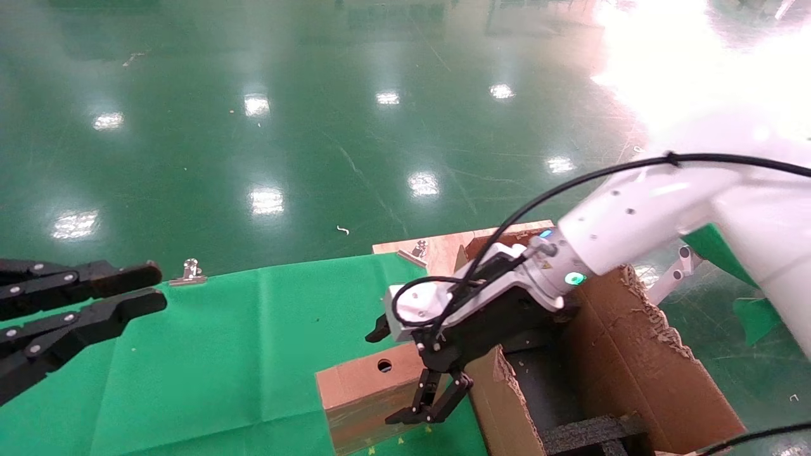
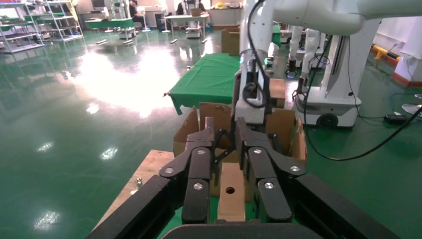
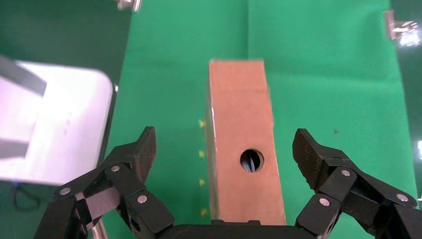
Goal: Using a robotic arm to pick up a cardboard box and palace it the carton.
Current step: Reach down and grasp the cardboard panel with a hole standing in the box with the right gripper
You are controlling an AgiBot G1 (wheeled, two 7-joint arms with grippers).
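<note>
The white robotic arm's right gripper hung over the small brown taped cardboard box, fingers spread wide to straddle it — the large ragged-flapped carton stood at 3 o'clock. The left gripper waited at 9 o'clock, fingers slightly parted.

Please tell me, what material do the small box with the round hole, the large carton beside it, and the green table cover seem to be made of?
Small box: likely brown cardboard, matte on top, with a glossy film like tape on its side.
Large carton: corrugated cardboard; its torn flap edges are ragged, and dark foam-like blocks lie inside.
Green cover: probably thin cloth or nonwoven sheet, matte, with fold creases.
</note>
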